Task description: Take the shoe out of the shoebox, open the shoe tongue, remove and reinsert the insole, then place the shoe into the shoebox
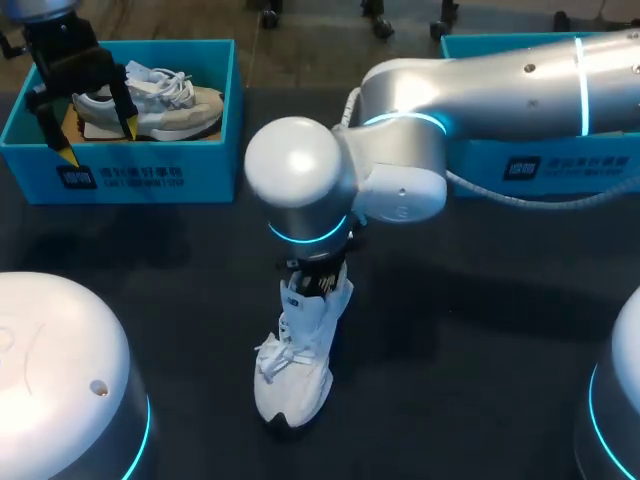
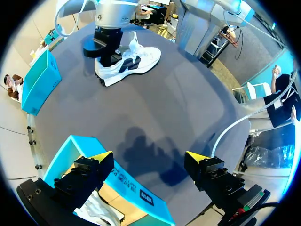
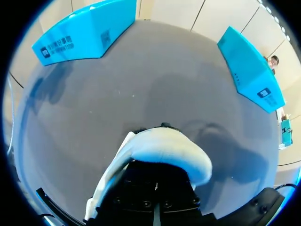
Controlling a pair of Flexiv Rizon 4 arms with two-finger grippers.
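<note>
Turquoise shoebox at far left of table, black logo and line of print on front wall; grey-white sneaker inside. Left gripper above box's left end, spread wide, holding nothing. Mid-table: white shoe, laces loose, dark side marks. Right gripper at its collar; closed. Second turquoise box far right, similar print.

- Far left on the table: shoebox, with a second shoe inside; left gripper above its near-left corner
- Far right: other box
- Middle, nearer: shoe on the table, toe toward the near edge, well apart from both boxes; right gripper at its heel end
</note>
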